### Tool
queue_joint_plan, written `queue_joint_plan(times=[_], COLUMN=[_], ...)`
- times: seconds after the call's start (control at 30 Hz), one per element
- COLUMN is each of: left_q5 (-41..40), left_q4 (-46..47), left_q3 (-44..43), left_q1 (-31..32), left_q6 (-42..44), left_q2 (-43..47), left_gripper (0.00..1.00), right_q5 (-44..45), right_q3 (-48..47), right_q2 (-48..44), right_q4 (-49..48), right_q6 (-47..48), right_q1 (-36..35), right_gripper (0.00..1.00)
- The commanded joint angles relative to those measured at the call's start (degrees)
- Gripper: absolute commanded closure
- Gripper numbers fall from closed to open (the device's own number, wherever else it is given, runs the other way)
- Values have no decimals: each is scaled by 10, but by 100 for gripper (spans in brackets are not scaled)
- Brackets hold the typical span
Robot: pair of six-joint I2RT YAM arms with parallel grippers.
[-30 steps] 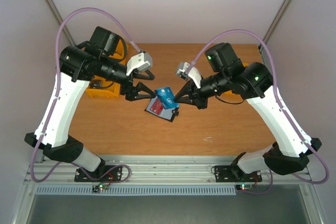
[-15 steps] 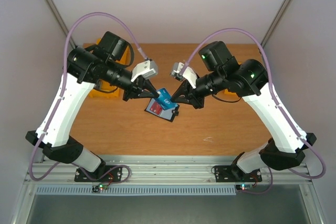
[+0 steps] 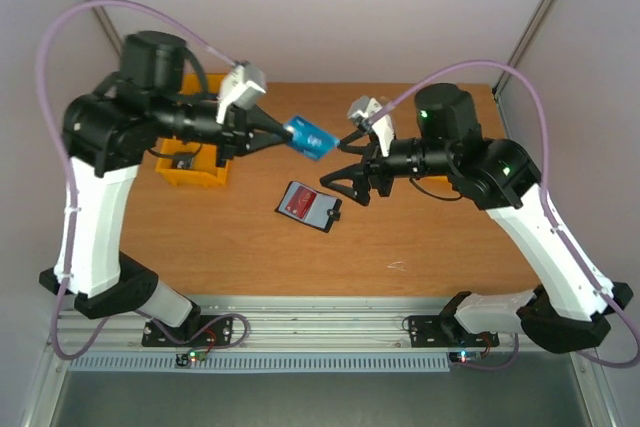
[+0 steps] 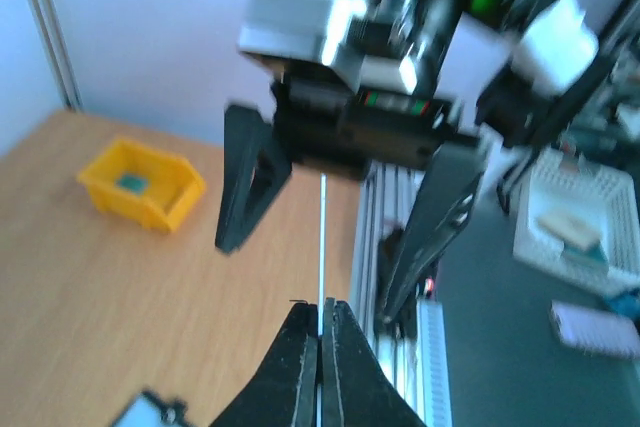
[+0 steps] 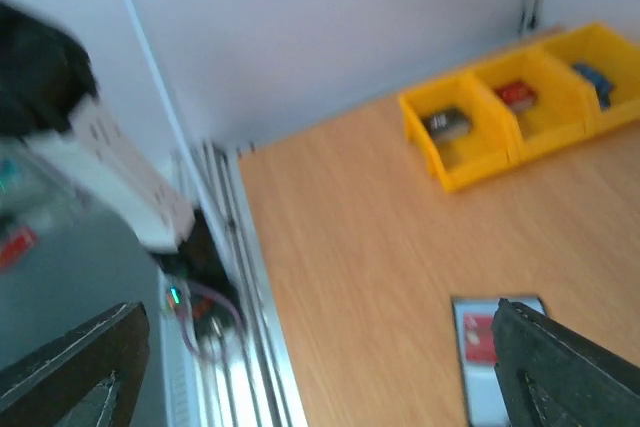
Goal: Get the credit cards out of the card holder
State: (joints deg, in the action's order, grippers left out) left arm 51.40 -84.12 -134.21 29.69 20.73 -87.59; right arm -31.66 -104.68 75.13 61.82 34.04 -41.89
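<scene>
The left end effector [image 3: 283,133] is pressed together on one end of a pale blue credit card [image 3: 310,138], holding it in the air above the desk [image 3: 420,237], over the stretch between the middle and the far edge. The left wrist view shows that card edge-on as a thin line rising from the closed fingertips. The right end effector [image 3: 338,187] hangs just beside the card with its fingers spread wide and nothing between them. The card holder [image 3: 318,211] lies open near the middle of the desk, a little toward the near edge, and a red credit card [image 3: 297,202] sits in it, so the task looks about half done. The pinch covers only a small part of the blue card, so a quick swing toward the yellow bins [image 3: 190,175] at the far left corner could let the card pivot or slip out. The spread fingers of the right arm are close enough to knock the card if either arm moves carelessly. Nothing pins the card holder, so pulling on the red card could drag or lift the whole holder rather than free the card.
</scene>
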Motion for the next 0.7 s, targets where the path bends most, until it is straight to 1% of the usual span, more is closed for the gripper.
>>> queue_joint_plan(times=[0.0,0.03,0.1,0.13,0.23,0.27,0.3,0.33,0.43,0.47,0.53,0.57,0.6,0.63,0.67], left_q5=[91,109,127,126,117,115,112,107,97,95,95,93,87,69,50], left_q4=[140,161,190,197,202,202,203,201,191,186,174,162,146,123,99], left_q3=[-60,-55,-35,-32,-35,-36,-35,-35,-29,-27,-22,-21,-20,-19,-20], left_q1=[-22,-22,-22,-22,-23,-23,-23,-23,-24,-24,-24,-24,-25,-25,-25], left_q6=[-161,-191,-248,-262,-267,-267,-268,-267,-256,-251,-236,-226,-209,-163,-137], left_q2=[8,10,14,17,20,20,21,21,24,24,27,28,30,33,35], left_gripper=[100,100,100,100,100,100,100,100,100,100,100,97,76,43,19], right_q5=[-80,-98,-117,-126,-141,-150,-159,-169,-189,-187,-177,-172,-172,-178,-188], right_q3=[81,85,83,83,96,100,103,104,101,101,91,83,71,56,35], right_q2=[-50,-46,-37,-35,-35,-34,-33,-31,-30,-32,-35,-35,-33,-28,-16], right_q4=[-321,-359,-403,-420,-463,-481,-492,-498,-499,-494,-465,-442,-417,-383,-340], right_q6=[-214,-244,-275,-280,-293,-301,-306,-310,-308,-305,-294,-290,-289,-289,-288], right_q1=[9,8,8,7,7,7,7,7,7,8,9,13,21,30,42], right_gripper=[9,13,18,18,22,28,40,60,95,98,99,99,99,99,99])
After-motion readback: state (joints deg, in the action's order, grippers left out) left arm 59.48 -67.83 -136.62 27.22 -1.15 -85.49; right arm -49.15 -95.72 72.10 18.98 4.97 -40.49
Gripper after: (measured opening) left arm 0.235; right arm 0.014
